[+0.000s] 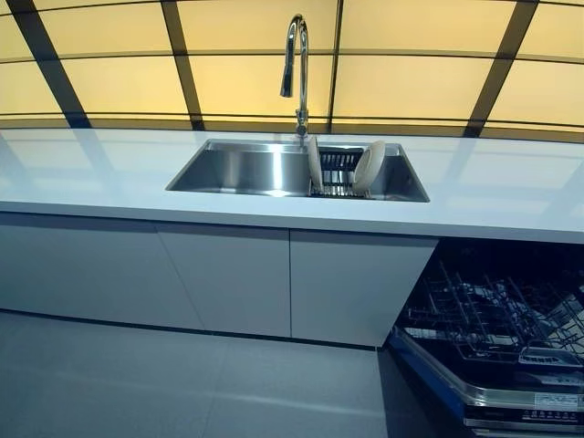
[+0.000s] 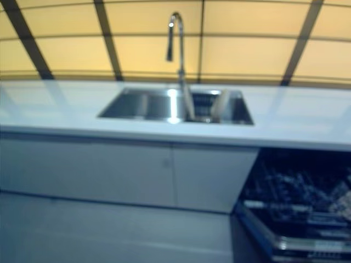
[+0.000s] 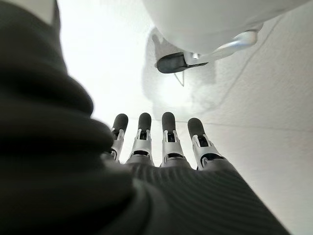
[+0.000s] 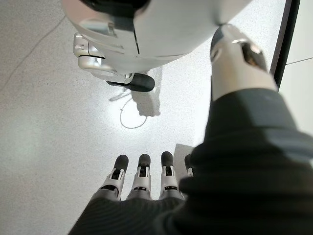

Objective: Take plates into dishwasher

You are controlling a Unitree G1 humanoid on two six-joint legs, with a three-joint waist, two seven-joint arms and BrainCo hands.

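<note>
Two white plates stand on edge in a dark rack (image 1: 339, 170) in the right part of the steel sink (image 1: 237, 171): one (image 1: 314, 162) at the rack's left, one (image 1: 370, 166) at its right. The dishwasher (image 1: 497, 315) under the counter at the lower right is open, its wire rack pulled out over the door (image 1: 511, 401). Neither hand shows in the eye views. My left hand (image 3: 168, 142) and my right hand (image 4: 142, 178) show only in their wrist views, fingers straight, holding nothing, above the floor.
A tall chrome faucet (image 1: 297, 64) rises behind the sink. The white counter (image 1: 91, 173) runs left and right of it, with white cabinet doors (image 1: 228, 274) below. Grey floor (image 1: 182, 383) lies before the cabinets. Yellow panelled wall behind.
</note>
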